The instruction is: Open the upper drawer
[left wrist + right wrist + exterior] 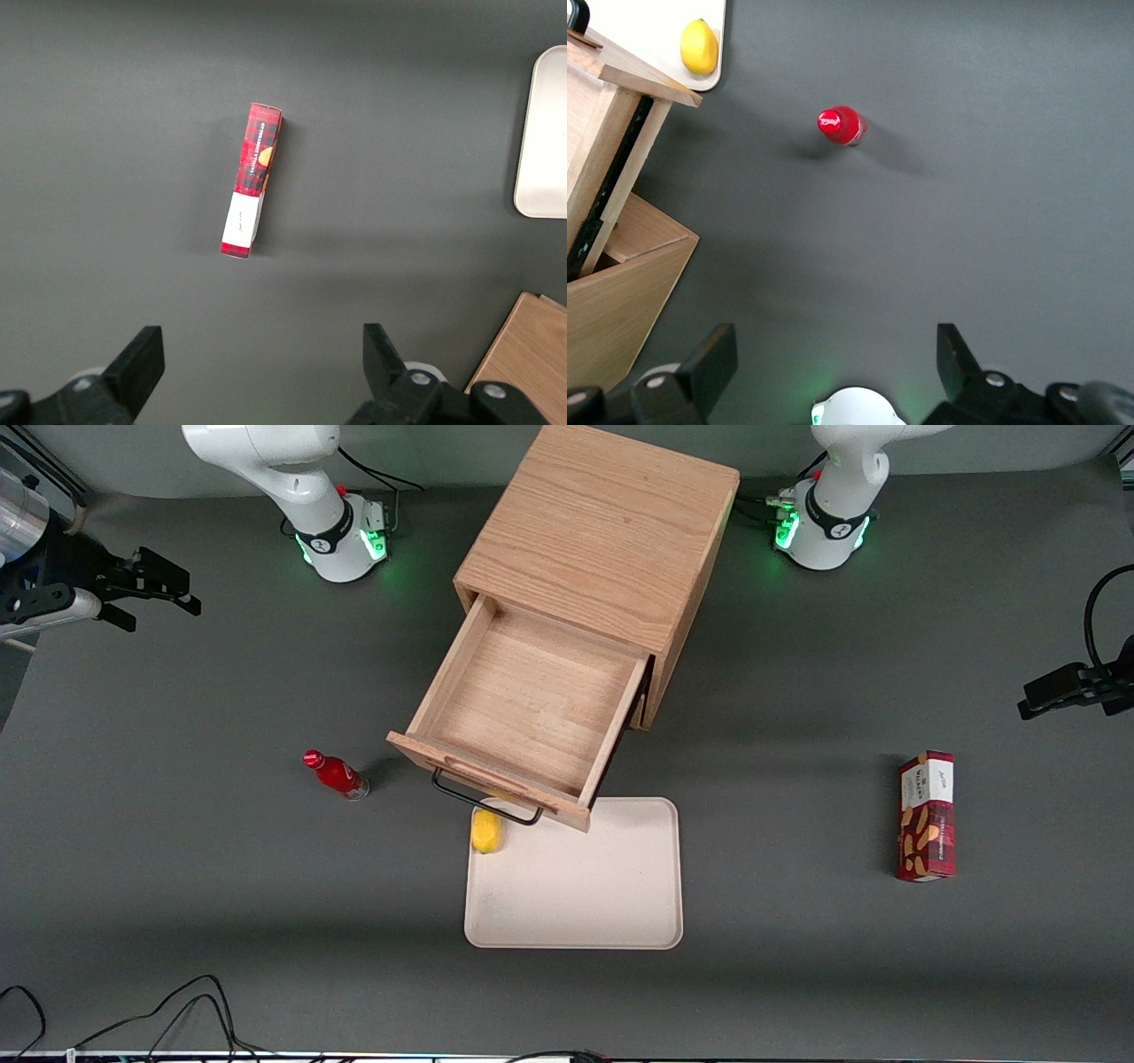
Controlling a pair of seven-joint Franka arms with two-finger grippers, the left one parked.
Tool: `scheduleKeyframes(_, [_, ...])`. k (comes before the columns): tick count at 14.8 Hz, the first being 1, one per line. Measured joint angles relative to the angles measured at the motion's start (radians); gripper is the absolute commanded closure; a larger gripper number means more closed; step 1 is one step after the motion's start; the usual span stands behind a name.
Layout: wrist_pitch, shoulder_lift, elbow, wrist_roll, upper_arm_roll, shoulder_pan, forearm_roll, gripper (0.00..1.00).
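The wooden cabinet (602, 531) stands in the middle of the table. Its upper drawer (532, 700) is pulled far out toward the front camera, and its inside is bare. The thin black bar handle (485, 797) hangs on the drawer front, above the edge of the tray. In the right wrist view the drawer's side (594, 115) juts out of the cabinet (620, 292). My gripper (182, 593) hovers well away from the cabinet, toward the working arm's end of the table. It (833, 354) is open, with nothing between its fingers (713, 354).
A red bottle (337, 774) (842, 125) stands on the table beside the drawer front. A cream tray (576, 886) lies in front of the drawer with a lemon (485, 831) (699, 46) on it. A red snack box (927, 816) (252, 179) lies toward the parked arm's end.
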Motion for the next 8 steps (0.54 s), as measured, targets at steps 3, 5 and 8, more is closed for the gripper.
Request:
scheduleKeyframes(3, [0.000,0.000,-0.004,0.028,-0.004,0.019,-0.025,0.00])
scheduleKeyframes(5, [-0.001,0.000,-0.005,0.030,0.002,0.018,-0.051,0.00])
scheduleKeyframes(8, [0.000,0.009,-0.006,0.071,0.082,-0.036,-0.081,0.00])
